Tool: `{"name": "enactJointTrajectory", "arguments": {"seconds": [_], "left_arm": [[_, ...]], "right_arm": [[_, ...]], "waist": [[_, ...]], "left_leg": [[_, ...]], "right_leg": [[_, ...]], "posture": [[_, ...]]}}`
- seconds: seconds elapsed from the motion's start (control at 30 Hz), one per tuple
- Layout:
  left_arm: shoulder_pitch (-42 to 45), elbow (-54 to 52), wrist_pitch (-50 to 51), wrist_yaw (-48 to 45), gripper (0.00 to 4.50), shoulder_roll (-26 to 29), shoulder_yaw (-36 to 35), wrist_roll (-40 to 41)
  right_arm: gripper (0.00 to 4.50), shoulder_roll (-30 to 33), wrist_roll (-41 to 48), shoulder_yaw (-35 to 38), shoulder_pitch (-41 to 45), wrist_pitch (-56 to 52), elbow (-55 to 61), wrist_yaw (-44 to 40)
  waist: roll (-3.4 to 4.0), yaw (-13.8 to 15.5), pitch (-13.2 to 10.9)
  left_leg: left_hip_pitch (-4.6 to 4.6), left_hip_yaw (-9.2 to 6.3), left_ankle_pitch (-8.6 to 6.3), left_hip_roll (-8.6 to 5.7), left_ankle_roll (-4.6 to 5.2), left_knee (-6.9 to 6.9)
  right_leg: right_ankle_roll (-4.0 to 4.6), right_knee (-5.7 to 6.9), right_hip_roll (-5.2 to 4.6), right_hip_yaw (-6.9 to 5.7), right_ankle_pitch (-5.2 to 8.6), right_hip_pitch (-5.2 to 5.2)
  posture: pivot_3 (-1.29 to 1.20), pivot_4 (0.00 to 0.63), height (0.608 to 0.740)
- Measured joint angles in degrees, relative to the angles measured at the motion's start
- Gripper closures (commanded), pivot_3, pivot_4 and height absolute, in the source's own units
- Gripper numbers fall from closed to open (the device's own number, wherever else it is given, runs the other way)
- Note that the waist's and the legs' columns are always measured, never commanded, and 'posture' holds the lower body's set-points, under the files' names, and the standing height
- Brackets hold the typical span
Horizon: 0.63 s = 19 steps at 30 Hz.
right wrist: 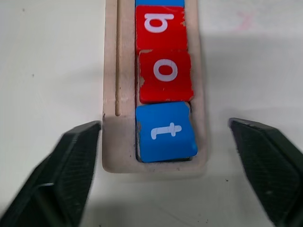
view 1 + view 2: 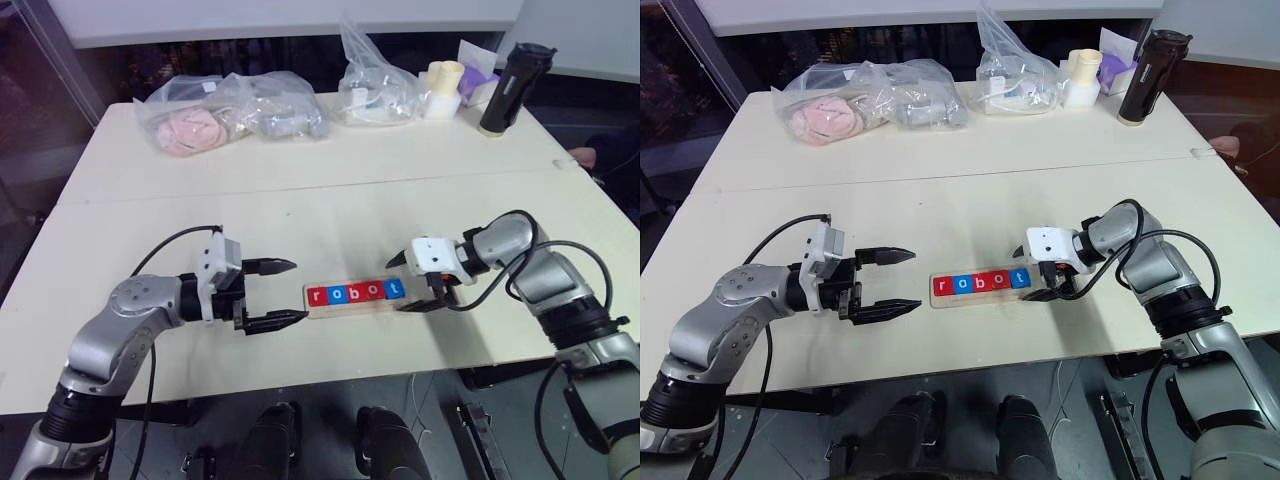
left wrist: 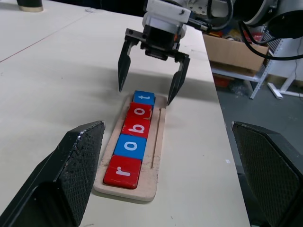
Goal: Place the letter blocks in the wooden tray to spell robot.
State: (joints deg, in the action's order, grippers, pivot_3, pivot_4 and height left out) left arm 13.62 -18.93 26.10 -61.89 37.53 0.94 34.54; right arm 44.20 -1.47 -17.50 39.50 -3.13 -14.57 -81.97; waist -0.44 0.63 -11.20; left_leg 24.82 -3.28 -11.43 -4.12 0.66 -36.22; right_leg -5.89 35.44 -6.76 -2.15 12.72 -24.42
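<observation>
**All five tiles seated in the tray, both end effectors spread**

The wooden tray (image 2: 352,299) lies on the pale bench (image 2: 330,215), near its front edge, between the two arms. In it sit the letter blocks (image 3: 133,139) in one row, touching edge to edge: a red r (image 3: 123,171), a blue o (image 3: 132,146), a red b (image 3: 137,126), a red o (image 1: 165,76) and a blue t (image 1: 165,131). The tiles lie along one side of the tray, with a narrow groove running bare beside them. The red o by the t sits slightly skewed and has chipped edges.

The right end effector (image 3: 148,87) hangs at the t end of the tray, tilted down, its two black fingers spread wide to either side of that end, holding nothing. One fingertip is close above the tray's end; whether it touches I cannot tell. The left end effector (image 2: 274,294) stands just off the r end, pointing along the tray, fingers also wide apart and empty, clear of the wood.

At the bench's far side are clear plastic bags (image 2: 235,110) holding soft items, a stack of pale cups (image 2: 444,88) and a dark bottle (image 2: 510,88).
</observation>
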Motion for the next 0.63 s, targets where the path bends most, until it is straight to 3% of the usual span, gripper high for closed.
{"name": "enactJointTrajectory", "arguments": {"seconds": [0.2, 0.63], "left_arm": [[0.04, -0.01, 0.09, 0.19, 0.0, -0.02, 0.0, 0.0], [-2.19, -0.65, 2.07, 4.03, 0.0, 2.39, -0.14, -1.92]], "right_arm": [[0.04, 1.39, 1.84, 3.96, -0.63, -4.11, 3.8, 2.54], [0.04, 7.19, 8.98, 15.73, -17.18, -17.82, 21.72, 10.93]], "waist": [[0.0, 0.17, 0.0], [0.01, 0.1, 0.01]], "left_leg": [[0.0, -0.01, 0.0, 0.0, 0.0, 0.01], [-0.02, 0.0, 0.0, 0.05, 0.0, -0.01]], "right_leg": [[0.0, 0.0, -0.02, 0.0, 0.0, 0.0], [0.05, 0.03, -0.06, 0.13, 0.0, 0.0]], "posture": [[0.0, 0.15, 0.725], [0.0, 0.15, 0.725]]}}
